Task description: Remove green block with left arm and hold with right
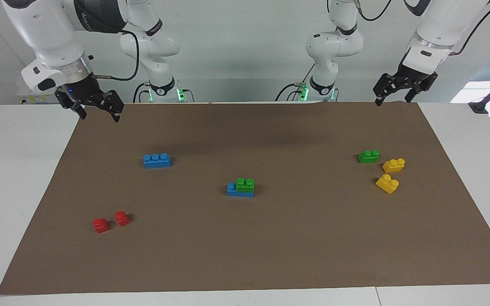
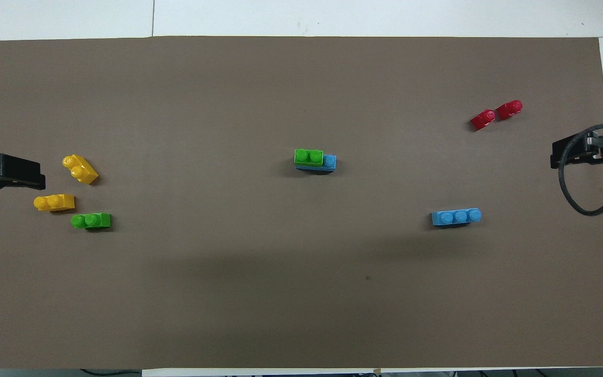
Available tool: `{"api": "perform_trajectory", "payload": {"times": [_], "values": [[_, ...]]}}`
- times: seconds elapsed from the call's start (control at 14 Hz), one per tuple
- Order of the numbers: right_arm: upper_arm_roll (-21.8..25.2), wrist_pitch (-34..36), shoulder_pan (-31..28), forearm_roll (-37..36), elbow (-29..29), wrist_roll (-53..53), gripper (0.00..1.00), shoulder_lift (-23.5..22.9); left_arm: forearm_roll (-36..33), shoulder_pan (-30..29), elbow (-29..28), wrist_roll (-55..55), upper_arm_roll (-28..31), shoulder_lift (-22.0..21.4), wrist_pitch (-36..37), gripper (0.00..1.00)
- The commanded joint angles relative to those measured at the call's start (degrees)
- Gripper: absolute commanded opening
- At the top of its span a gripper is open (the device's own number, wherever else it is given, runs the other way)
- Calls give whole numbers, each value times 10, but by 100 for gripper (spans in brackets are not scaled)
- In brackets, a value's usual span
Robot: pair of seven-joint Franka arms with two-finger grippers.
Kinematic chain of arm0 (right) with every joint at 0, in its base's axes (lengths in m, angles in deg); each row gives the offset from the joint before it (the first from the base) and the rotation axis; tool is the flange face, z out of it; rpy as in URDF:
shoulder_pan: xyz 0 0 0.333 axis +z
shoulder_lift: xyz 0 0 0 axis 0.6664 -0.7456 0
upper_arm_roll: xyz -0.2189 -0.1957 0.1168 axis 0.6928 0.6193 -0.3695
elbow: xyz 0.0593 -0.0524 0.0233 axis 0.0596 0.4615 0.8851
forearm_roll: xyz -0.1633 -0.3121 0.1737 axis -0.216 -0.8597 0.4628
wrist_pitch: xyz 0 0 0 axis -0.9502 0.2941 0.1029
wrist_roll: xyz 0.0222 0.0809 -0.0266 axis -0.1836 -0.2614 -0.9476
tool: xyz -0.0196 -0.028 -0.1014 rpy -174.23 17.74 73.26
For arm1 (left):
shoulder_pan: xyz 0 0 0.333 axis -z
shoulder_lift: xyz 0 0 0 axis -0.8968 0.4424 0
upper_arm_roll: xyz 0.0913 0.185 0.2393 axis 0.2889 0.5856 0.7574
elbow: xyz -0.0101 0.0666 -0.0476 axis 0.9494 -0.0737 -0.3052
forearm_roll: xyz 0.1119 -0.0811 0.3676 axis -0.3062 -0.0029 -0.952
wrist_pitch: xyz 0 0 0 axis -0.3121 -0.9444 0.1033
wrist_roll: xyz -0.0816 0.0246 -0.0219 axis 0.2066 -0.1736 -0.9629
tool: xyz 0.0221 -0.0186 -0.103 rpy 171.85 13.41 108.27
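The green block (image 1: 245, 184) is a two-stud brick stuck on top of a blue three-stud brick (image 1: 233, 190) in the middle of the brown mat. It also shows in the overhead view (image 2: 309, 156), on the blue brick (image 2: 328, 162). My left gripper (image 1: 395, 99) is open and empty, raised over the mat's edge at the left arm's end; it shows in the overhead view (image 2: 8, 173) too. My right gripper (image 1: 99, 115) is open and empty, raised over the mat's edge at the right arm's end, and shows in the overhead view (image 2: 584, 149). Both are well apart from the stack.
A second loose green brick (image 1: 368, 156) and two yellow bricks (image 1: 394, 165) (image 1: 387, 183) lie toward the left arm's end. A lone blue three-stud brick (image 1: 157, 160) and two red bricks (image 1: 101, 225) (image 1: 122, 218) lie toward the right arm's end. The brown mat (image 1: 270, 255) covers the table.
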Motion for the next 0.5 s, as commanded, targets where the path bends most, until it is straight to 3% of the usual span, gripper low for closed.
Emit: {"api": "perform_trajectory", "payload": {"times": [0.0, 0.43], "values": [[-5, 4, -8, -1, 6, 4, 100, 5, 9, 2, 0, 5, 2, -8, 3, 100], [-5, 4, -8, -1, 6, 4, 100, 5, 9, 3, -1, 2, 1, -8, 4, 100]]}}
